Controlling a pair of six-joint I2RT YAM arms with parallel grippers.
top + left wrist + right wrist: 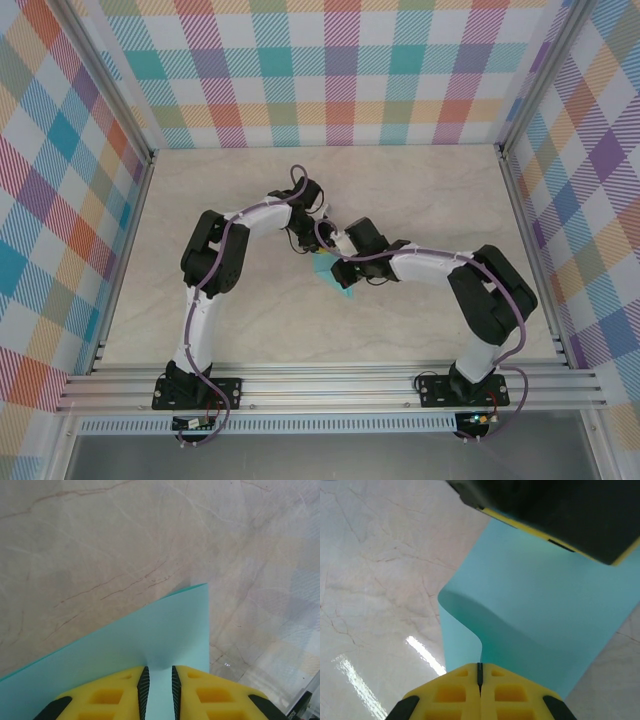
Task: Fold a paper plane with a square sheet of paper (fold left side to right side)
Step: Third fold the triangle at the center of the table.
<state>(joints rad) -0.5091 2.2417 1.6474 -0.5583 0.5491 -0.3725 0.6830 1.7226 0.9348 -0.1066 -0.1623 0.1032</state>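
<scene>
Turquoise sheet sits mid-worktop in the top view, well off every edge, where both arms meet. Left wrist: the left gripper straddles the sheet's edge, its yellow fingers a narrow slit apart, with paper showing in the gap. Right wrist: the right gripper, pressed together, pinches a curled-up fold of the sheet, and the left gripper looms above it.

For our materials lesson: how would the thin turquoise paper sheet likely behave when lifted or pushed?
Probably floppy: the thin turquoise paper sheet bows into a soft curl above the shut right gripper. Likely very light: that edge pinch holds the curl up. A push would probably buckle it.
</scene>
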